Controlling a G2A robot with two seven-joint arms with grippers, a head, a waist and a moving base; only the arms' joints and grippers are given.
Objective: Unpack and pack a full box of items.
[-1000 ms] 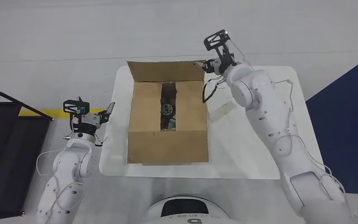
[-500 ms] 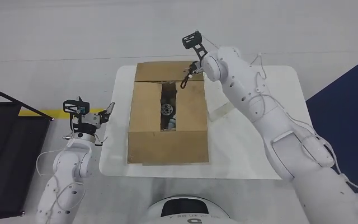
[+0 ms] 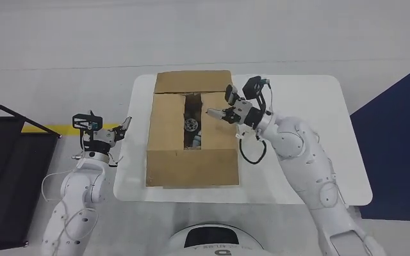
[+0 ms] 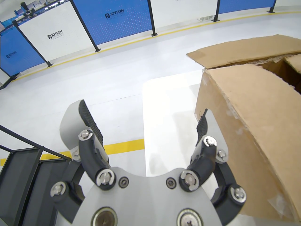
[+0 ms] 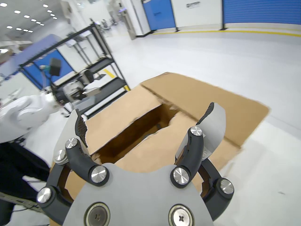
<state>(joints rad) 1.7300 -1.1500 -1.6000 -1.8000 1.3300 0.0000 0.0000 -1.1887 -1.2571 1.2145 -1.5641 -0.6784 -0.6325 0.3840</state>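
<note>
A brown cardboard box [image 3: 168, 137] stands on the white table [image 3: 314, 115]. Its two long flaps lie folded inward, with a narrow gap [image 3: 191, 126] between them where several dark and grey items show. The far flap [image 3: 192, 81] lies flat outward. My right gripper [image 3: 220, 104] is open above the right flap near the gap, holding nothing; the right wrist view has the gripper [image 5: 145, 116] over the box [image 5: 188, 90]. My left gripper [image 3: 122, 126] is open and empty at the table's left edge, apart from the box [image 4: 247, 109].
A black metal rack [image 3: 16, 160] stands on the floor to the left of the table. Bare tabletop lies to the right of the box and in a strip [image 4: 164, 109] on its left. A blue panel [image 3: 384, 121] stands at the far right.
My right arm swung from the box's far right corner over the far flap, which went from upright to flat. It then drew back to above the right flap. The left arm stayed still.
</note>
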